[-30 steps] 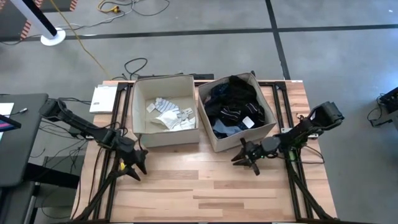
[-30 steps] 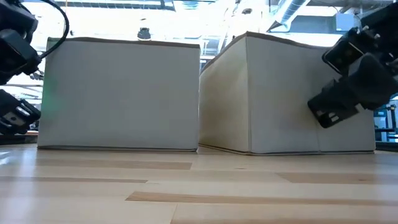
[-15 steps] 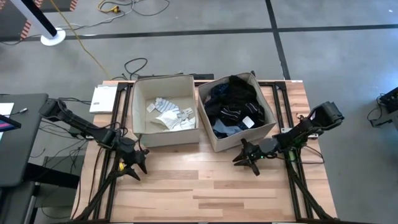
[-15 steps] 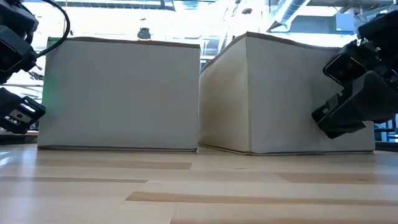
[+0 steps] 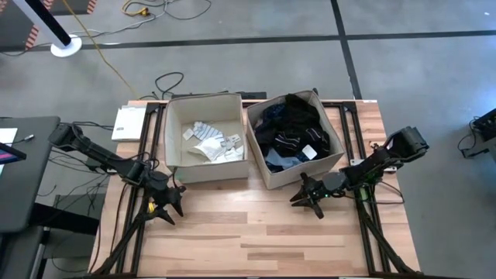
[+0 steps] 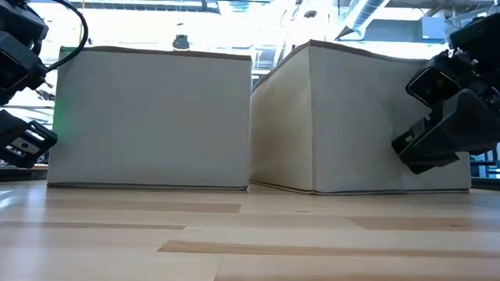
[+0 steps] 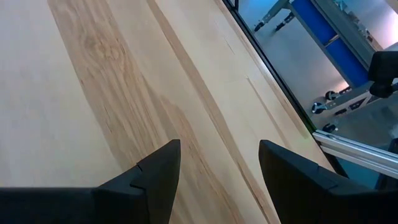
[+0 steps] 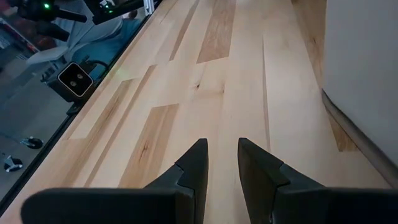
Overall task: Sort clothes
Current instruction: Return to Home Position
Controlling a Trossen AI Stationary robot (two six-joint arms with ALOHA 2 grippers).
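Observation:
The clothes lie in two beige fabric bins at the table's far side. Dark pieces (image 5: 293,132) are heaped in the right bin (image 5: 335,159), and pale striped pieces (image 5: 208,141) lie on the floor of the left bin (image 5: 177,167). My left gripper (image 5: 175,205) hovers low over the wood in front of the left bin's near left corner, open and empty (image 7: 217,168). My right gripper (image 5: 305,204) hovers in front of the right bin's near wall, with a narrow gap between its fingers and nothing in it (image 8: 222,160). No garment lies on the bare table.
Bare wood (image 5: 248,240) fills the table's near half in front of both bins (image 6: 156,117). A white flat box (image 5: 129,122) lies at the table's far left corner. A dark side table (image 5: 23,170) stands left of the table, and cables lie on the floor behind it.
In the low view my right gripper has tipped a little at the wrist and its head sits slightly lower than a second ago. My left gripper has rolled slightly in place. The bins and the clothes have not moved.

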